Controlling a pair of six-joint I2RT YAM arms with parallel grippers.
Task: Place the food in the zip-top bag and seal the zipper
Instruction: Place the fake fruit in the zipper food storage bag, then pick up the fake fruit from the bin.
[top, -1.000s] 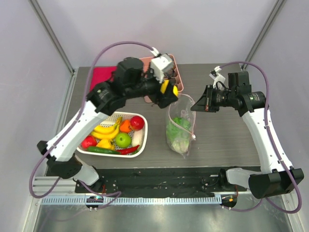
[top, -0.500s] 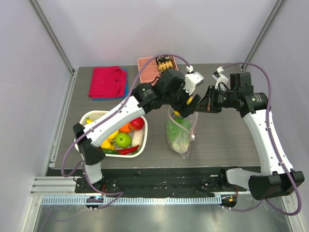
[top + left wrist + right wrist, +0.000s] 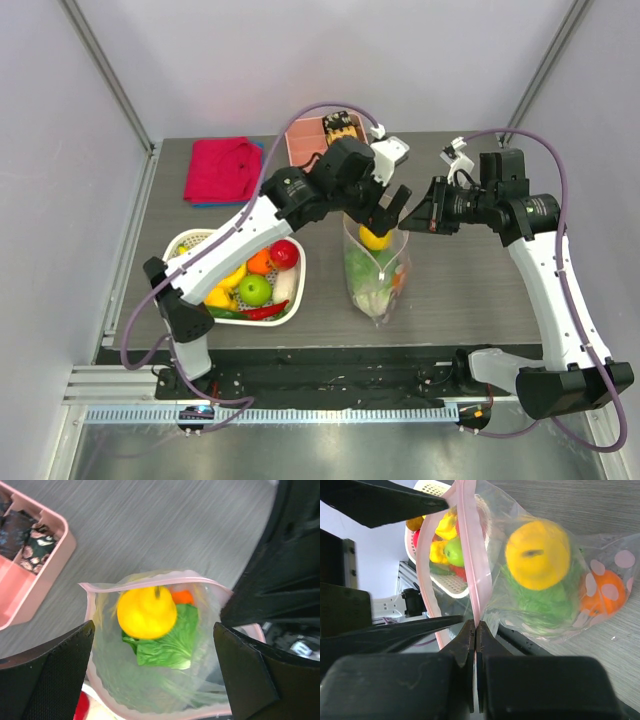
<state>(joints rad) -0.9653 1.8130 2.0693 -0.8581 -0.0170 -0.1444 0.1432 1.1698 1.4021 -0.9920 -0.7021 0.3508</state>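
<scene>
The clear dotted zip-top bag (image 3: 375,270) stands open on the table, with green lettuce (image 3: 165,645), an orange (image 3: 605,597) and a yellow fruit (image 3: 146,612) inside. My left gripper (image 3: 383,205) is open and empty right above the bag's mouth, the yellow fruit just below it. My right gripper (image 3: 410,218) is shut on the bag's pink zipper strip (image 3: 470,565) and holds the mouth up. More food lies in the white mesh basket (image 3: 192,243): a green apple (image 3: 254,290), red fruit (image 3: 284,254), bananas and peppers.
A pink compartment tray (image 3: 305,140) with dark snack pieces stands at the back. Red and blue folded cloths (image 3: 222,170) lie at the back left. The left arm stretches over the basket.
My left gripper carried the yellow fruit from near the tray to the bag's mouth and let it go; the fruit now sits inside the bag. The right gripper kept its hold.
</scene>
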